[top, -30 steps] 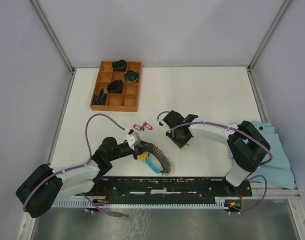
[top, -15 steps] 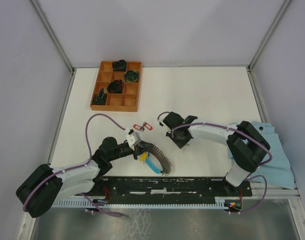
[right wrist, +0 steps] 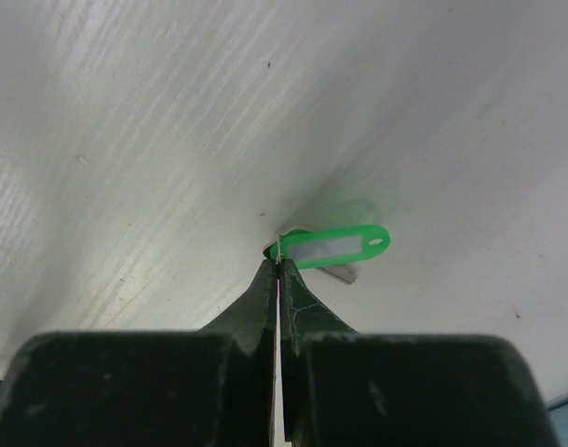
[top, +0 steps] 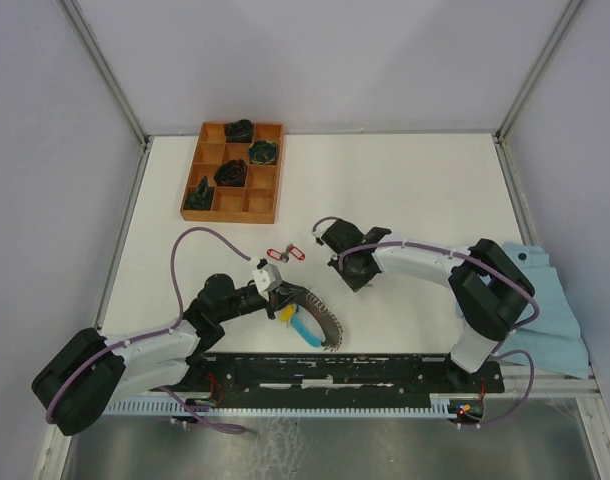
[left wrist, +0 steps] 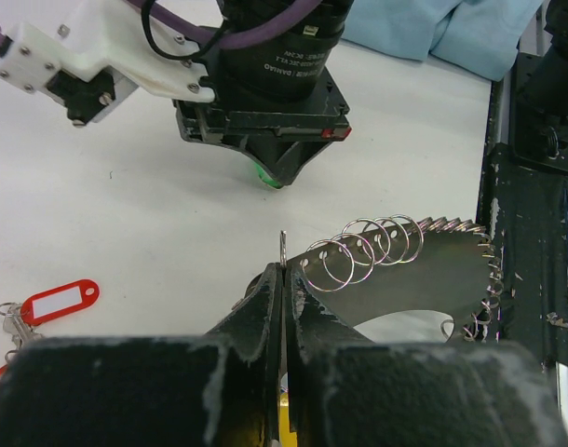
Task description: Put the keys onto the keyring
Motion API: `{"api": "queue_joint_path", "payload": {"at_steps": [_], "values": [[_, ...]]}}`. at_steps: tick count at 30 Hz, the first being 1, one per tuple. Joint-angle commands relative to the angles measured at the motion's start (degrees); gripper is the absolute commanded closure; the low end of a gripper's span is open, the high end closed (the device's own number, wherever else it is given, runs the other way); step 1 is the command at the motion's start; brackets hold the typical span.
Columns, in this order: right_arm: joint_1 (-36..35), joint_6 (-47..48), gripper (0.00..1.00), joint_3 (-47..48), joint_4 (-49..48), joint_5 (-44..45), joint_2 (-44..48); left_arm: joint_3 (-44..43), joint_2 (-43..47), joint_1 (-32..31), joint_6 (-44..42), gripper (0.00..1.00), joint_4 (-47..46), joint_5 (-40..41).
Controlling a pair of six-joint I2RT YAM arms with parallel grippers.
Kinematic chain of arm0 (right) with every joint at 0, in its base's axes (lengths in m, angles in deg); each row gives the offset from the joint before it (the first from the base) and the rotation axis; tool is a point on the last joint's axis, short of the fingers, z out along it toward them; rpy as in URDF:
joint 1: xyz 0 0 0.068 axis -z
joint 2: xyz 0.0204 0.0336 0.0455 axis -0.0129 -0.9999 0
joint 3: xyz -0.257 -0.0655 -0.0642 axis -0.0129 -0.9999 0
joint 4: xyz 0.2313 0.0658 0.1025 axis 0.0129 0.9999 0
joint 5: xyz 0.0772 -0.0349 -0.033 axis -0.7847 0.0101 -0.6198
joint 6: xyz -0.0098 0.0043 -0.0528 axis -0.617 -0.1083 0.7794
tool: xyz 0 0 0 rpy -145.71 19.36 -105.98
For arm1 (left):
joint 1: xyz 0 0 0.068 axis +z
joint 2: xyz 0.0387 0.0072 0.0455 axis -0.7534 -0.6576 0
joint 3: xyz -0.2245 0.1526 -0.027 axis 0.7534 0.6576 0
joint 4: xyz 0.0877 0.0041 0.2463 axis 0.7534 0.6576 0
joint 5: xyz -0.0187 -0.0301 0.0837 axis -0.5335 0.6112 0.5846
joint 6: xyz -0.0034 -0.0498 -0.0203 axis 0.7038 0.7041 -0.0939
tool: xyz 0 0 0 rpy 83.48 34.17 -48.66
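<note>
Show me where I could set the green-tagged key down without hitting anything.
Widest bare table lies right of the wooden tray, beyond the right gripper pinching the green-tagged key. Crowded: around the red-tagged key, left gripper and keyring. The near-right corner holds a blue cloth.

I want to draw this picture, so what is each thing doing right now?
left gripper: jaws shut on a wire of the keyring.
right gripper: jaws shut on the ring of the green key.
keyring: lying fanned on the table.
red key: lying loose, off the keyring.
tray: some compartments filled.
cloth: crumpled.
</note>
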Motion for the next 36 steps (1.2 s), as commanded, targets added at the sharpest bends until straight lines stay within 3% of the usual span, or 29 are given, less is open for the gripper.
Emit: {"api": "queue_joint_path", "payload": {"at_steps": [1,9,16,26,36], "values": [[0.3,-3.5,0.99,3.9,-2.9,4.6,-1.1,-1.0,1.2,0.1,-2.1,0.97,-3.5,-0.8],[2.8,-9.6,0.99,6.3,-4.5,6.7,-4.3,-0.9,1.5,0.1,-2.1,0.97,-3.1,-0.7],[3.2,-11.3,0.89,7.3,-6.5,6.7,-5.5,-1.0,1.4,0.0,-2.1,0.97,-3.1,-0.6],[3.2,-10.1,0.74,0.0,-16.2,6.8,1.5,-1.0,1.0,0.0,-2.1,0.97,-3.5,-0.8],[2.9,-8.4,0.73,-4.4,-21.0,5.2,2.4,-1.1,0.5,0.1,-2.1,0.97,-3.8,-1.0]]}}
